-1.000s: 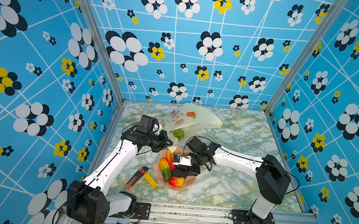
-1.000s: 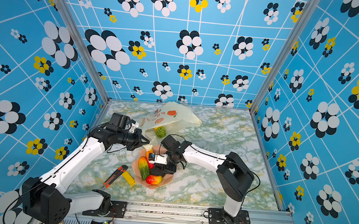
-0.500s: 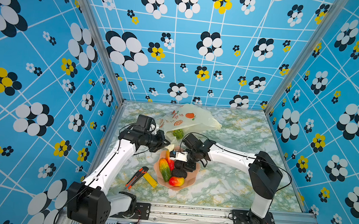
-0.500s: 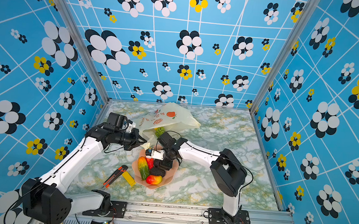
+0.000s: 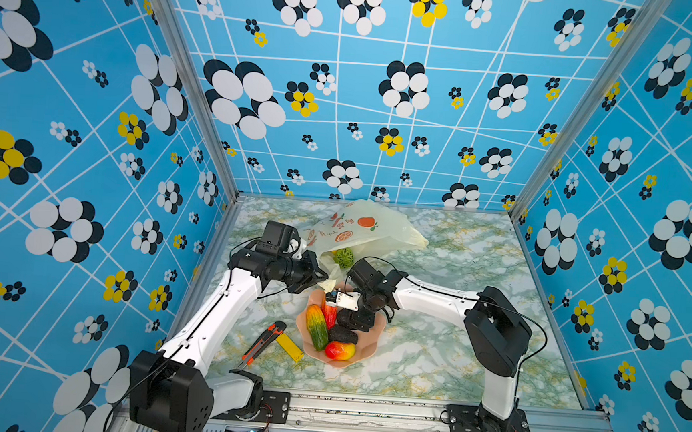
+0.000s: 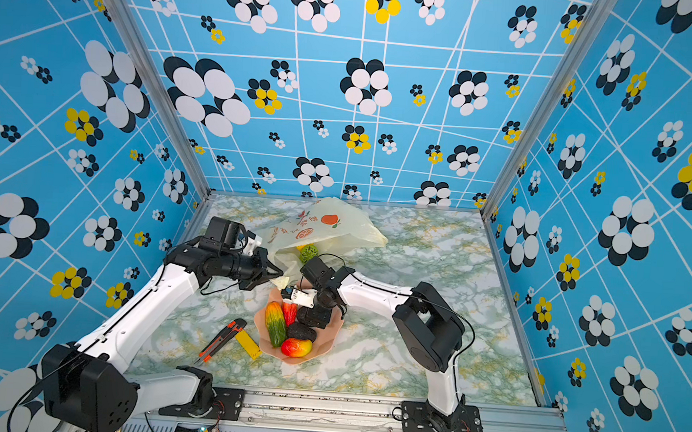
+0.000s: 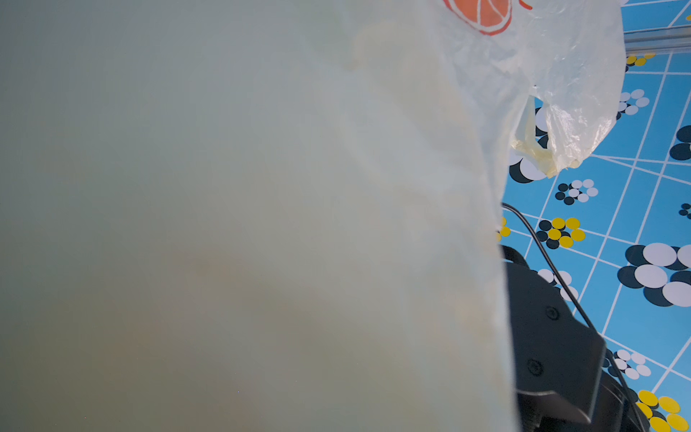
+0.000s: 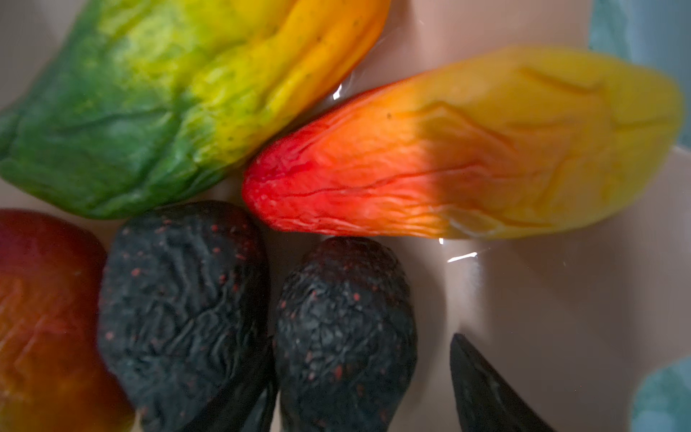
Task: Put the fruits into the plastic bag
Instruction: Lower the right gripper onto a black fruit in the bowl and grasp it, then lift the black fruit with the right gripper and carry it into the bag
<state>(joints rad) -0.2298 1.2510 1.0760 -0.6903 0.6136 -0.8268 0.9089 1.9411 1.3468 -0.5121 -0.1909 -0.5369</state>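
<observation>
The plastic bag (image 5: 368, 231) spreads out beyond the left gripper (image 5: 317, 273), whose fingers are shut on its mouth edge. The film blankets most of the left wrist view. That film is thin and slick. If it creeps out of the pinch, the mouth probably sags and the next fruit meets a closed wall.

The pink bowl (image 5: 370, 340) sits directly beneath the right gripper (image 5: 357, 318), whose fingers (image 8: 482, 389) stand apart and hold nothing. A low fingertip could catch the bowl's wall and drag it.

The green-orange piece (image 8: 149, 112) and the orange-red piece (image 8: 448, 149) lie just past the fingertips, touching each other. The mango (image 8: 41, 318) lies outside the finger pair. One black oval (image 8: 344, 329) sits between the two fingers. The second black oval (image 8: 179, 299) presses against the outer face of one finger, so a closing squeeze may shove it or wedge it alongside. The bumpy, rounded target could also squirt free.

The green round fruit (image 5: 344, 257) rests in the bag's mouth, just beyond the left fingers. A tug on the film might roll it out.
</observation>
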